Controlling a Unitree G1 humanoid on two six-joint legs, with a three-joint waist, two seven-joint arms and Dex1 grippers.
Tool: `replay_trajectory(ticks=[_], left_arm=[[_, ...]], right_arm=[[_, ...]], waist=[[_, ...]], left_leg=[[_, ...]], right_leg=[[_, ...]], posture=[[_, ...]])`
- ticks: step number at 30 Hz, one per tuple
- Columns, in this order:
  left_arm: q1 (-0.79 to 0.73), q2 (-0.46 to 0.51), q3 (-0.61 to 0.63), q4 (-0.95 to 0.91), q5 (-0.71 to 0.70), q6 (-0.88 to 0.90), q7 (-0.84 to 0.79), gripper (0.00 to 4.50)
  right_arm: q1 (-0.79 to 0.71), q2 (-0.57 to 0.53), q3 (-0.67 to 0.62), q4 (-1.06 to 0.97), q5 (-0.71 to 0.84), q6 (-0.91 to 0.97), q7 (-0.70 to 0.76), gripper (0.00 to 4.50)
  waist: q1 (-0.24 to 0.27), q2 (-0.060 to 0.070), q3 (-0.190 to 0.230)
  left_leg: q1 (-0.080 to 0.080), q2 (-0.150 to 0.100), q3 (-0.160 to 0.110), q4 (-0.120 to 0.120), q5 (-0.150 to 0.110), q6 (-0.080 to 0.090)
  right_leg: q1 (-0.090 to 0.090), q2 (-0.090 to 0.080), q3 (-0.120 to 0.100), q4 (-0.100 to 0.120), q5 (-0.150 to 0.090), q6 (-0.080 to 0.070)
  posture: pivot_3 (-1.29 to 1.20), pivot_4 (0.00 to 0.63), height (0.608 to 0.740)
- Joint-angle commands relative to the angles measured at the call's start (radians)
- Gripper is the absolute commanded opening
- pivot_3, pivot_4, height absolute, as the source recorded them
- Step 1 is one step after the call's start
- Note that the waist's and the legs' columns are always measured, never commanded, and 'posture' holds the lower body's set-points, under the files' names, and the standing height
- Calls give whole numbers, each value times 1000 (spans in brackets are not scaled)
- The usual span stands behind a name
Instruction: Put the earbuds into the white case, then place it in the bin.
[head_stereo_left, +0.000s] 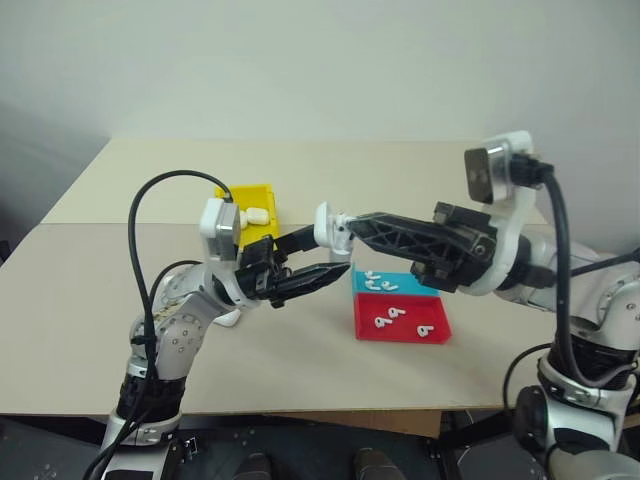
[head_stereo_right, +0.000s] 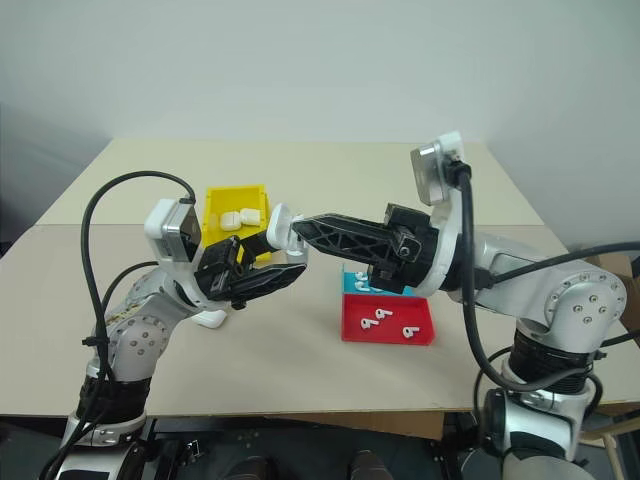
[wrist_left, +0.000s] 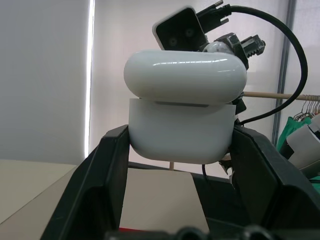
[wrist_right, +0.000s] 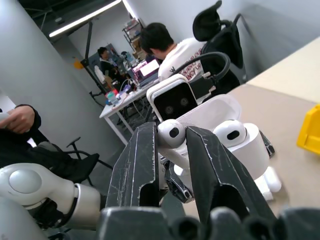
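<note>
Right wrist view shows the right gripper (wrist_right: 177, 145) pinching an earbud (wrist_right: 171, 134) by its bud end, stem toward the white case (wrist_right: 235, 142), which lies just beyond with lid open and one earbud already seated. The left gripper (wrist_left: 182, 150) clamps that case's body above the table. The yellow bin (head_stereo_left: 252, 203) sits behind, nearer the left arm.

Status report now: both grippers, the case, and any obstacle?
Left gripper shut on the white case, lid open. Right gripper shut on an earbud at the case; one earbud already seated. No obstacle seen.
</note>
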Motion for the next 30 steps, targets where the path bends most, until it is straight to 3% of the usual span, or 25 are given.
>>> replay_trajectory(ticks=[1,10,19,28,30], left_arm=[[-17,-7,3,-17,0,-17,-6,2754],[-23,-14,2,-16,6,-24,-9,2754],[-24,-21,6,-15,16,-27,-10,2754],[-26,-21,12,-22,14,-21,-9,2754],[-27,-21,12,-22,14,-20,-8,2754]], right_arm=[[0,-55,41,-8,62,-83,-9,653],[21,-147,121,-21,0,-143,31,653],[42,-178,141,-46,-111,-156,168,653],[53,-194,156,-78,-129,-185,158,3697],[57,-193,157,-87,-141,-194,165,3966]], waist=[[-2,0,0],[-1,0,0],[3,0,0],[11,0,0],[13,0,0]], left_leg=[[0,0,0,0,0,0],[-1,0,0,0,0,0],[-1,0,0,0,0,0],[-2,0,0,0,0,0],[-2,0,0,0,0,0]], right_leg=[[0,0,0,0,0,0],[-1,0,0,0,0,0],[-1,0,0,-1,0,0],[-1,0,0,-1,0,0],[-1,0,0,-1,0,0]], posture=[[0,150,740],[0,150,740],[0,150,740],[0,150,740],[0,150,740]])
